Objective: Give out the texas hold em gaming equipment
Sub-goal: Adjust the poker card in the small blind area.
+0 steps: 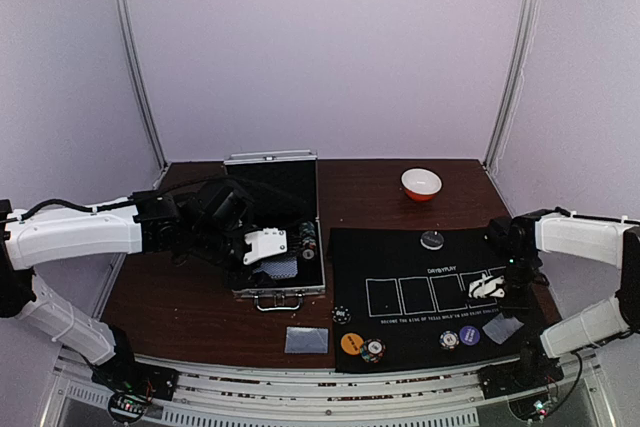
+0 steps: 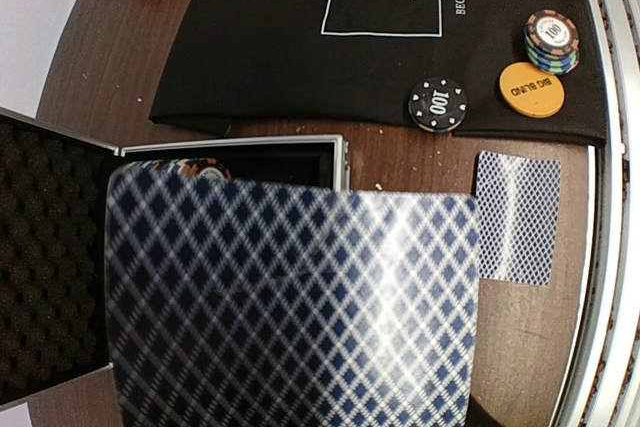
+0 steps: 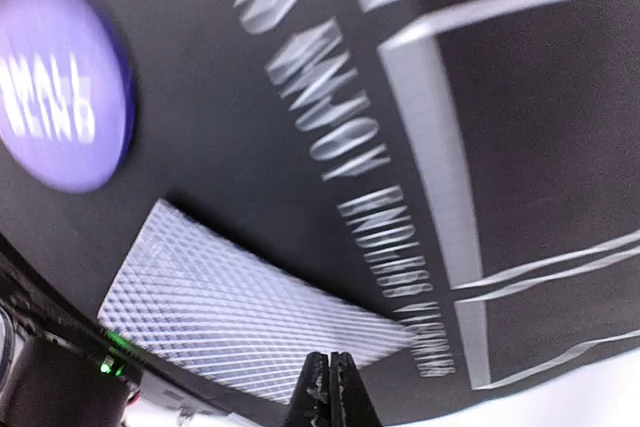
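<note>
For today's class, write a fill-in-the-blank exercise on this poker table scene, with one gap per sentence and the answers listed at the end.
The orange disc on the black mat reads BIG ____. The lone black chip near it shows the number ____. The right gripper hangs over the mat with its jaws ____. The white-and-orange bowl stands on the brown table, off the ____.
Missing words: BLIND; 100; shut; mat.
</note>
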